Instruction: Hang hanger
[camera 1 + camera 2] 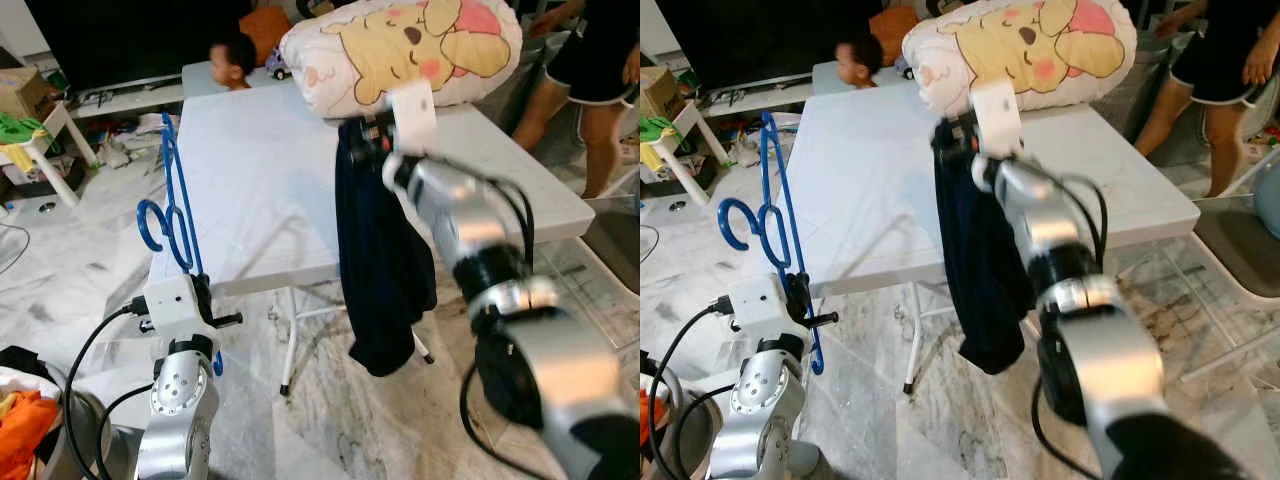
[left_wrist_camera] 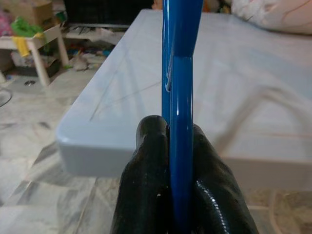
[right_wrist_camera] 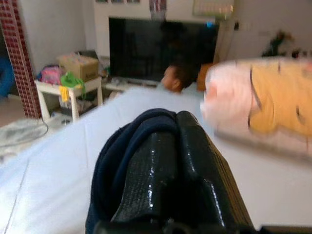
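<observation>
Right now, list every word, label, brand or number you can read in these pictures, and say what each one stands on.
No readable text anywhere.
Large cartoon-bear printed pillow: a picture, no lettering.
Brown cardboard box: any markings too small and blurred to read.
Left pincer, shut on the blue plastic hanger: no label.
Right pincer, shut on the dark navy garment: no tag visible.

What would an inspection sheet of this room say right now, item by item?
Surface: white folding table, mostly bare.
Job's things: blue hanger upright in left gripper; dark garment dangling from right gripper.
Clutter: cartoon pillow at the table's far end.
Grippers: both sets of fingers shut on their loads.
Cables: black cables by the left arm.
Surroundings: marble floor, television, two people beyond the table.
</observation>
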